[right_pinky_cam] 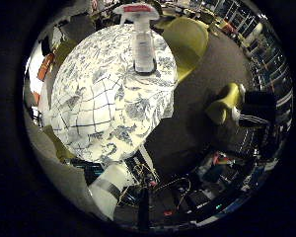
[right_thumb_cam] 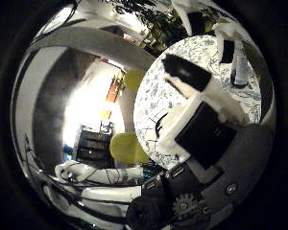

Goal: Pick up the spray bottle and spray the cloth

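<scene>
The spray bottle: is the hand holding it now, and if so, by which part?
No. The spray bottle stands alone on the patterned tablecloth. The hand is apart from it, its fingers straight, holding nothing.

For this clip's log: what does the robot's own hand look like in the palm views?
The thumb side view shows the hand built of blocky white and black segments, with a black-tipped white finger. Near the base sit dark housings, a small toothed gear and a screw head.
</scene>
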`<state>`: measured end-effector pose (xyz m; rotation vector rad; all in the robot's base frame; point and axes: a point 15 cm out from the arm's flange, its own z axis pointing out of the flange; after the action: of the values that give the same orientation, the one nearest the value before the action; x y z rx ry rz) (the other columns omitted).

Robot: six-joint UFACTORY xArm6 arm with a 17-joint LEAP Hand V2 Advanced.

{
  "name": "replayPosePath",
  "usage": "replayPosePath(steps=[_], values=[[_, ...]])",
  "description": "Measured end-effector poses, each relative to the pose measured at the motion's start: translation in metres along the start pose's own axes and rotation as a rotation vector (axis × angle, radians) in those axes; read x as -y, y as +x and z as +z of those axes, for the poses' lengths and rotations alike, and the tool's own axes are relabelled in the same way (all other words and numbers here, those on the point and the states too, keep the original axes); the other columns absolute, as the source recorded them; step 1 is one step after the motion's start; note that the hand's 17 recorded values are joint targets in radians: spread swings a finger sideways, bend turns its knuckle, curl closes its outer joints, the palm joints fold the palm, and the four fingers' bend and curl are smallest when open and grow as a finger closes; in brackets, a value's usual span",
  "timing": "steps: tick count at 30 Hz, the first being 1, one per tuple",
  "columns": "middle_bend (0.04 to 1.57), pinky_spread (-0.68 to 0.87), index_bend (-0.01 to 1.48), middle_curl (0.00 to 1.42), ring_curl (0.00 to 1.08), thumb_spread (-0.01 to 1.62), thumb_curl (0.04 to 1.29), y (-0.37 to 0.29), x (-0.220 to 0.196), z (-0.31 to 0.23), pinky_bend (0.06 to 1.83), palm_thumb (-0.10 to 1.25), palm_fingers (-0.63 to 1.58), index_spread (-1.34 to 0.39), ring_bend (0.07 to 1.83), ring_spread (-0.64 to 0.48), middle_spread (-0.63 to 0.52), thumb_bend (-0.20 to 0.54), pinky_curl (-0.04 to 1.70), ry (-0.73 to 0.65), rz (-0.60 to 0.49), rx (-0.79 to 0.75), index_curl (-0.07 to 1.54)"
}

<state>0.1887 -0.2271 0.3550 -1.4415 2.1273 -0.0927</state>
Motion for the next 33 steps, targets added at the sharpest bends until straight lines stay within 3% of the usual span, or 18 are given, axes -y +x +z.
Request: replayPosePath(steps=[7,22,28,33], values=[[0.76,-0.16,0.21,0.48,0.43,1.15,0.34,0.04,-0.003,-0.017,0.74,0.64,0.51,-0.41,0.96,-0.19,-0.21,-0.023,0.48,0.036,0.054,0.09,0.55],[0.74,0.01,0.19,0.48,0.42,1.14,0.33,0.138,-0.004,-0.034,0.72,0.59,0.44,-0.35,0.94,-0.16,-0.14,-0.029,0.44,0.136,0.16,0.201,0.5],[0.7,0.14,0.18,0.46,0.41,1.08,0.3,0.175,-0.001,-0.027,0.72,0.48,0.3,-0.3,0.88,-0.1,-0.09,-0.032,0.41,0.128,0.16,0.248,0.46],[0.66,0.24,0.18,0.44,0.37,1.04,0.29,0.197,0.007,-0.015,0.72,0.46,0.21,-0.28,0.8,-0.04,-0.05,-0.026,0.38,0.144,0.141,0.29,0.42]])
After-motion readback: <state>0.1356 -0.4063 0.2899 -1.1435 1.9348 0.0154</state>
